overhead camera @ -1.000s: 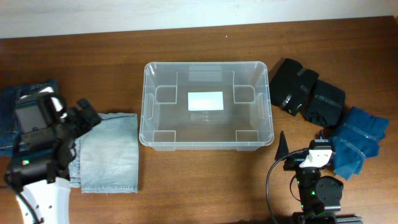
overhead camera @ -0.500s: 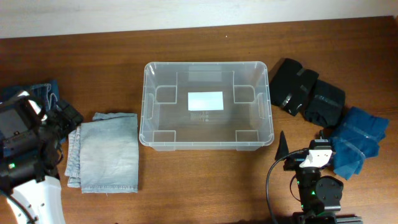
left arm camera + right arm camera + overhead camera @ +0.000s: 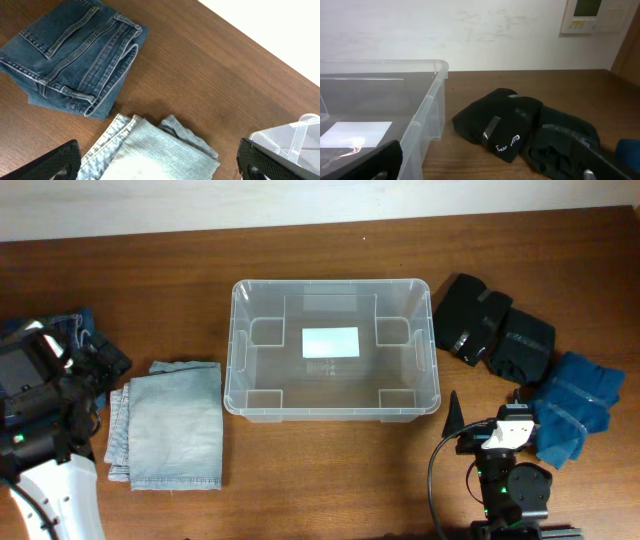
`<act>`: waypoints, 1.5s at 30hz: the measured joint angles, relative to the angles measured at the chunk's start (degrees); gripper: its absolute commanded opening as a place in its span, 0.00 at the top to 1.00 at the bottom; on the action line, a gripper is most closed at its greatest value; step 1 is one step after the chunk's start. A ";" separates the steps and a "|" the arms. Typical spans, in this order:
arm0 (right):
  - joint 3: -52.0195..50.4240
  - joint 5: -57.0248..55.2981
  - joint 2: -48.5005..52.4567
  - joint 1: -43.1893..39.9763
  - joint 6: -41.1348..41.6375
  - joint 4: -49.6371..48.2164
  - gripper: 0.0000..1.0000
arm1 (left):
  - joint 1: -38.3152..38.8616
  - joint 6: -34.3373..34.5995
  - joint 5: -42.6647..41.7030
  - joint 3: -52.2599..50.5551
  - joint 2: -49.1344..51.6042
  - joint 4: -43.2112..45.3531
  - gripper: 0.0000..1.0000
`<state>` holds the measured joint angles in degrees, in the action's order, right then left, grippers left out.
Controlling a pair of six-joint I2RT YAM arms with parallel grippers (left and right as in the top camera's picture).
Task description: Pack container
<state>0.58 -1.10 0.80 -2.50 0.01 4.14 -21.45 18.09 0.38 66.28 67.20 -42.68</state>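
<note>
Left gripper point(image 3: 160, 162) and right gripper point(image 3: 485, 162) gape, apparently empty.

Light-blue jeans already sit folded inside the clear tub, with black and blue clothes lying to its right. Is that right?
Not quite. The overhead view shows the tub holding no clothes; the light-blue jeans lie folded outside it, to its left. The black clothes and blue clothes do lie to its right.

Large clear colourless plastic rectangular tub point(image 3: 332, 350): upright, open-topped, empty, white label on base, mid-table on wood.
</note>
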 measured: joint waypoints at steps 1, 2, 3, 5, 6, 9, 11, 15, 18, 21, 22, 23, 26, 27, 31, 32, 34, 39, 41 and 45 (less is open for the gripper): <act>0.00 0.00 0.00 0.00 0.00 0.00 0.01 | -0.33 0.11 0.00 0.00 0.24 0.07 0.00; 0.00 0.00 0.00 0.00 0.00 0.00 0.02 | -0.70 0.22 0.00 0.00 0.48 0.11 0.01; 0.00 0.00 0.00 0.00 0.02 0.00 0.02 | -1.16 0.42 -0.02 0.00 0.87 0.11 0.01; 0.00 0.00 0.00 0.00 -0.02 0.00 0.02 | -2.19 0.79 -0.46 0.00 1.77 0.11 0.01; 0.00 0.00 0.00 0.00 -0.02 0.00 0.02 | -2.71 1.01 -0.87 0.00 2.16 0.09 0.01; 0.00 0.00 0.00 0.00 0.00 0.00 0.02 | -4.28 1.79 -2.45 0.00 2.86 0.11 0.01; 0.00 0.00 0.00 0.00 0.00 0.00 0.02 | -5.44 2.73 -3.54 0.00 2.91 0.13 0.01; 0.00 0.00 0.00 0.00 0.00 0.00 0.02 | -7.43 4.24 -5.99 0.00 2.91 0.81 0.01; 0.00 0.00 0.00 0.00 0.00 0.00 0.02 | -8.70 5.79 -7.78 0.00 2.89 1.42 0.01; 0.00 0.00 0.00 0.00 0.00 0.00 0.02 | -9.99 6.91 -9.31 0.00 2.89 1.42 0.01; 0.00 0.00 0.00 0.00 -0.02 0.00 0.02 | -10.29 7.10 -9.60 0.00 2.89 1.36 0.01; 0.00 0.00 0.00 0.00 -0.02 0.00 0.02 | -10.54 7.28 -9.84 0.00 2.89 1.14 0.01; 0.00 0.00 0.00 0.00 0.00 0.00 0.02 | -10.71 7.58 -10.21 0.00 2.89 0.07 0.01; 0.00 0.00 0.00 0.00 0.00 0.00 0.02 | -10.71 7.72 -10.32 0.00 2.89 -0.17 0.01; 0.00 0.00 0.00 0.00 0.00 0.00 0.02 | -10.71 7.91 -10.56 0.00 2.89 -0.90 0.01; 0.00 0.00 0.00 0.00 -0.02 0.00 0.02 | -10.71 7.93 -10.62 0.00 2.89 -1.22 0.01; 0.00 0.00 0.00 0.00 0.00 0.00 0.02 | -10.71 7.93 -10.73 0.00 2.89 -2.03 0.01; 0.00 0.00 0.00 0.00 -0.04 0.00 0.02 | -10.71 7.96 -10.75 0.00 2.89 -3.43 0.01; 0.00 0.00 0.00 0.00 0.02 0.00 0.02 | -10.73 7.96 -10.80 0.02 2.89 -4.04 0.01; 0.00 0.00 0.00 0.00 0.02 0.00 0.02 | -10.71 7.96 -10.95 0.02 2.89 -5.25 0.01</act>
<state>0.58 -1.10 0.80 -2.50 0.03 4.14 -32.16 26.04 -10.57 66.30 70.08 -47.92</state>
